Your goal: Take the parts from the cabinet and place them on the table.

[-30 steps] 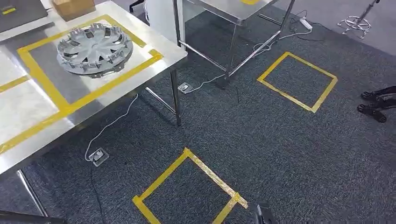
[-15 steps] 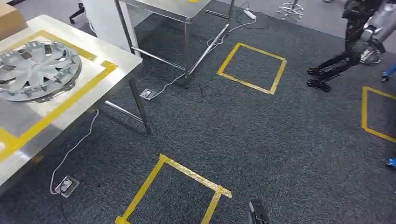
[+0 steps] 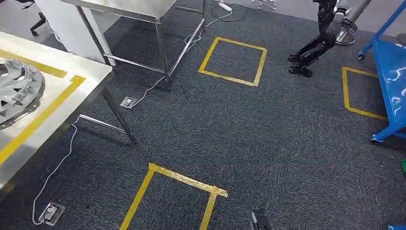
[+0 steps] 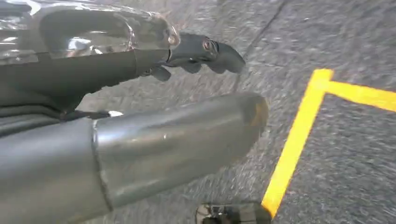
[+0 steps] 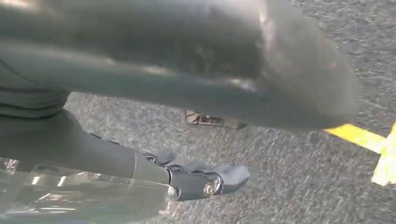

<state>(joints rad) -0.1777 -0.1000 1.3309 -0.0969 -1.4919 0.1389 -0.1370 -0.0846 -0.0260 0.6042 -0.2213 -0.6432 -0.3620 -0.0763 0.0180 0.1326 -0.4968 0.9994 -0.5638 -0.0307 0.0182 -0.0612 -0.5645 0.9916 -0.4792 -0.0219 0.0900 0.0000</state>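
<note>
A silver wheel cover (image 3: 14,93) lies on the steel table (image 3: 91,72) at the far left of the head view, inside yellow tape lines. A blue cabinet frame (image 3: 390,72) stands at the right edge; I cannot make out parts on it. My left hand (image 4: 168,140) hangs over the dark carpet with its thumb apart from its fingers (image 4: 210,49) and nothing in it. My right hand (image 5: 187,84) also hangs over the carpet, its fingers (image 5: 205,182) apart from the thumb, holding nothing.
A second steel table (image 3: 129,9) stands at the back left. Another robot (image 3: 330,28) is at the back right near the blue frame. Yellow tape squares (image 3: 233,60) (image 3: 172,196) mark the carpet. Floor sockets (image 3: 128,101) and a white cable (image 3: 57,163) lie near the table leg.
The whole view has swung to the right: the table with the wheel cover has slid towards the left edge, and the blue frame has come into view.
</note>
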